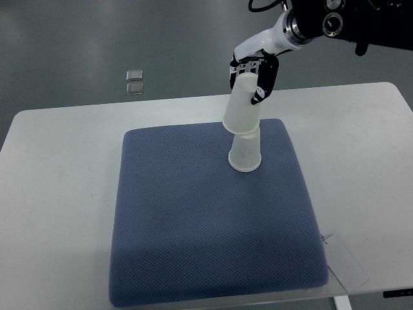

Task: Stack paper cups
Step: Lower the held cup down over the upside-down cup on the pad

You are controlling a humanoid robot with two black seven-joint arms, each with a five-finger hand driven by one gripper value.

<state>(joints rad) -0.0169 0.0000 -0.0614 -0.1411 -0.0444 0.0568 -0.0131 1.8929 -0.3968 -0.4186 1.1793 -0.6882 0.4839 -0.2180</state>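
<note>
A translucent white paper cup [246, 152] stands upside down on the blue mat [206, 219], near the mat's far right part. My right hand [253, 76] comes in from the top right and is shut on a second upside-down cup [242, 106]. This held cup is tilted and its wide rim sits over the top of the standing cup, not yet touching it. The black and white fingers [266, 82] wrap the held cup's upper end. The left arm is out of view.
The mat lies on a white table [58, 194]. A white card [345, 261] lies at the table's near right corner. Two small clear squares [134, 81] lie on the grey floor beyond the table's far edge.
</note>
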